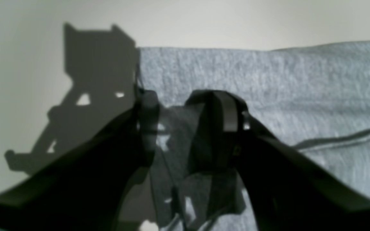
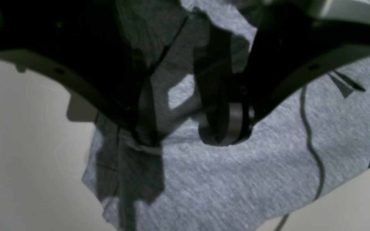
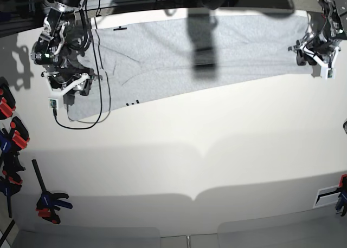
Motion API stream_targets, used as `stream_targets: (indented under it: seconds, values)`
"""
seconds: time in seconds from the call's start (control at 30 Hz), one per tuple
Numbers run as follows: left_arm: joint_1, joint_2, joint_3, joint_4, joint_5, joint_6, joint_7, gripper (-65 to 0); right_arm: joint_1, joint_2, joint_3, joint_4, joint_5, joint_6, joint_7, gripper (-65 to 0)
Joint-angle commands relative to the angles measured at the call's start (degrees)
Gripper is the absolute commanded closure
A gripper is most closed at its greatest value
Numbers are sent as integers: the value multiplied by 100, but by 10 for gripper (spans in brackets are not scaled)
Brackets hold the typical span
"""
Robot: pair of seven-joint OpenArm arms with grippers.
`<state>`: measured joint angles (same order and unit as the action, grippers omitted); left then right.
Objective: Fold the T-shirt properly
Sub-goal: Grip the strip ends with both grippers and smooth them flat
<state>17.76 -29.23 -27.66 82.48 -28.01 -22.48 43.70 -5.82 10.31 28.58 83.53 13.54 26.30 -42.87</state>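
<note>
Where grippers hover, one T-shirt (image 3: 217, 53)

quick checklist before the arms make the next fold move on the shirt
1. Right gripper over the T-shirt: ok, open above its end.
2. Right gripper holding cloth: not ok, the gap shows only flat fabric.
3. Left gripper at the shirt's other end: ok, open by the edge.
4. Left gripper holding cloth: not ok, the gap shows only shaded fabric below.
5. Shirt lying flat: not ok, a crease runs through it.
6. Cable clear of the cloth: ok, it hangs above a corner.
</note>
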Motion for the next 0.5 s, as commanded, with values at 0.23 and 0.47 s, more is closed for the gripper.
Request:
stream_targets:
  seconds: [0.23, 0.47]
  values:
    - [-492, -109, -26, 35, 535, 66, -328, -215, 31, 66, 26, 24, -136, -297, -103, -299]
    - [-579, -144, -26, 50, 581, 85, -310, -216, 76, 66, 26, 70, -87, -313, -83, -299]
